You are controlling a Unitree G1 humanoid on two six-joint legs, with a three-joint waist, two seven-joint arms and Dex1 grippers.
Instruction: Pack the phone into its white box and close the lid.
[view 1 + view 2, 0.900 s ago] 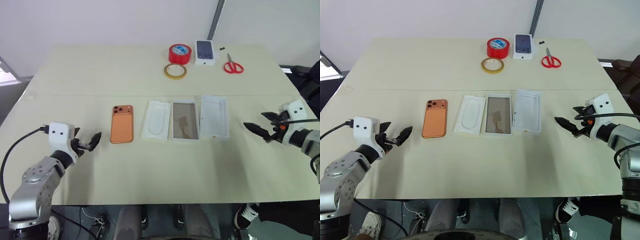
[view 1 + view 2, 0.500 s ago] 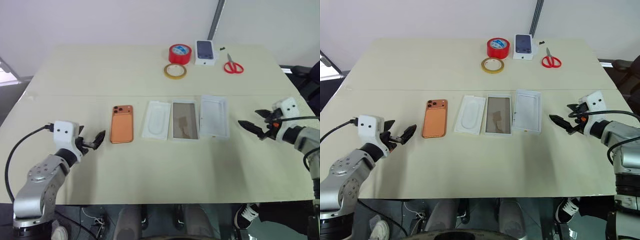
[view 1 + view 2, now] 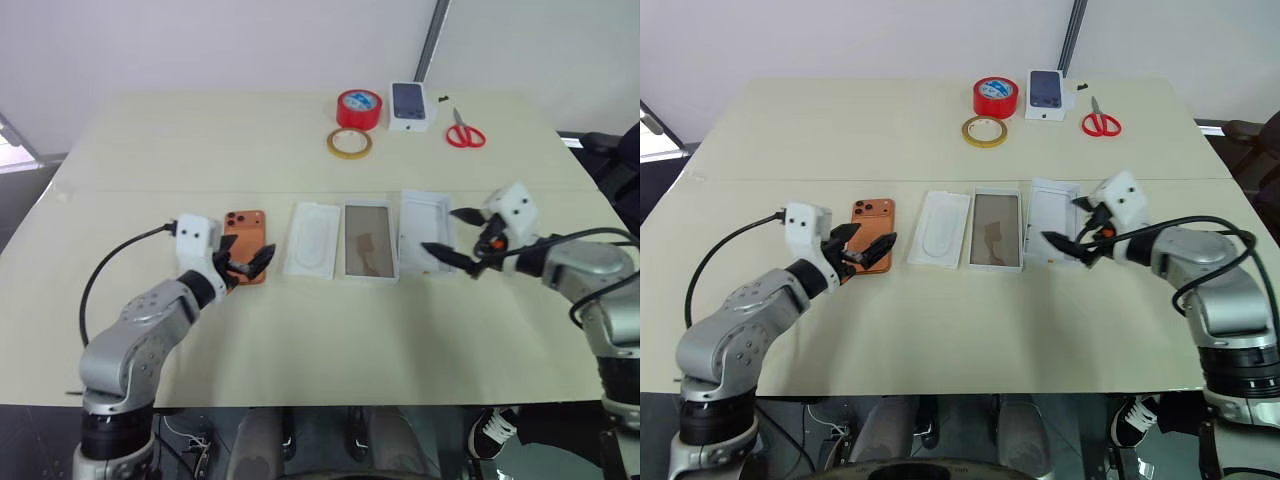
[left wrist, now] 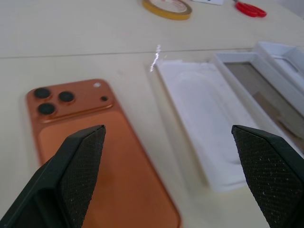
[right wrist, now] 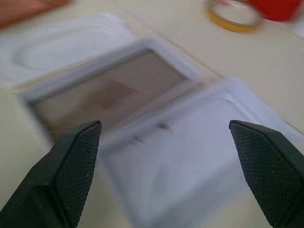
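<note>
Hovering over the near end of the slim orange smartphone, the left gripper stands wide and empty. The right gripper, equally wide, hangs over the plain white cardboard lid. Between them on the pale table lie a white recessed insert and the shallow white cardboard tray, uncovered. Tape rolls sit farther back.

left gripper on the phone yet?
Apart. In the left wrist view the open left gripper hangs above the phone: both fingertips are clear of its orange back, nothing pinched.
</note>
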